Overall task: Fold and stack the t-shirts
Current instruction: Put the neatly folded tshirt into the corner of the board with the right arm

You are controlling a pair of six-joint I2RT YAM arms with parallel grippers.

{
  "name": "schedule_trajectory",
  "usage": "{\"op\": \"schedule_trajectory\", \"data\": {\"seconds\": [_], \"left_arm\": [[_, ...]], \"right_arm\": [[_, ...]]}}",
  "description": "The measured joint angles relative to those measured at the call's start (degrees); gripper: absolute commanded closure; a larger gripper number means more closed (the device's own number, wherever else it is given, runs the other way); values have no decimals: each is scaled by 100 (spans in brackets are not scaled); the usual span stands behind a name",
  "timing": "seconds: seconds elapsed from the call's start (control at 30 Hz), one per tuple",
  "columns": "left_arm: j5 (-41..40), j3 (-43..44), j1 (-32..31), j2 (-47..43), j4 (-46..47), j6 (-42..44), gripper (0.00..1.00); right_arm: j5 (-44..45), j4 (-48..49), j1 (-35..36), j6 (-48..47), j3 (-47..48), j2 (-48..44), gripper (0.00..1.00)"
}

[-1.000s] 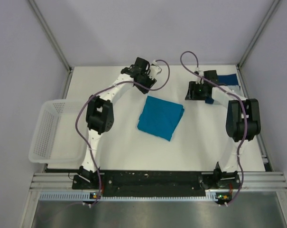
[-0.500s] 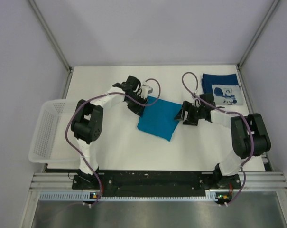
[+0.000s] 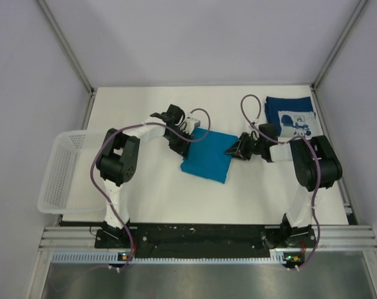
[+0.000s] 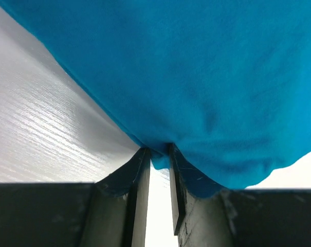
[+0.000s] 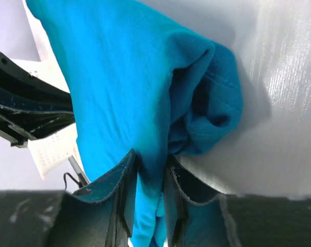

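Pinching from both sides now: the left gripper (image 3: 188, 141) is clamped on the far-left edge of the bright teal-blue folded cotton t-shirt (image 3: 207, 159). The right gripper (image 3: 230, 151) is nipped tight on the middle of its right edge. The left wrist view shows both dark fingers (image 4: 137, 175) with a fold of teal squeezed between them, and the right wrist view shows the same, cloth bunched up beyond the tips.

The shirt sits mid-table between the two claws, its held edges at left and right, the rest reaching both beyond the claws and toward the arm bases.

The dark navy folded t-shirt with the pale printed picture (image 3: 290, 117) lies in the far right corner of the white table (image 3: 263, 187). That is beyond and to the right of the right claw, so that arm is clearly the nearer. I'd judge the stack gets made over there.

Count: two shirts, two arms, one white plastic mesh basket (image 3: 54, 180) off the left edge.
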Motion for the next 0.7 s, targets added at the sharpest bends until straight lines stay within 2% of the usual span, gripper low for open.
{"op": "schedule_trajectory", "data": {"seconds": [0.07,0.1,0.17,0.27,0.37,0.53,0.7], "left_arm": [[39,-37,9,0,22,-20,77],[48,-44,26,0,33,-26,77],[72,-55,59,0,46,-42,72],[87,-55,94,-7,55,-42,58],[46,-55,140,-74,46,-4,47],[-76,-55,356,-356,-37,149,45],[-365,-52,693,-852,-111,389,44]], "right_arm": [[20,-28,0,35,2,46,99],[13,-37,-4,37,4,59,100],[-9,-50,-20,24,28,68,100],[-85,-192,-81,-55,129,105,100],[-127,-671,-157,-385,459,151,100],[125,-2173,-232,-1567,1611,271,100],[846,-3663,-282,-2920,2806,369,100]]}}
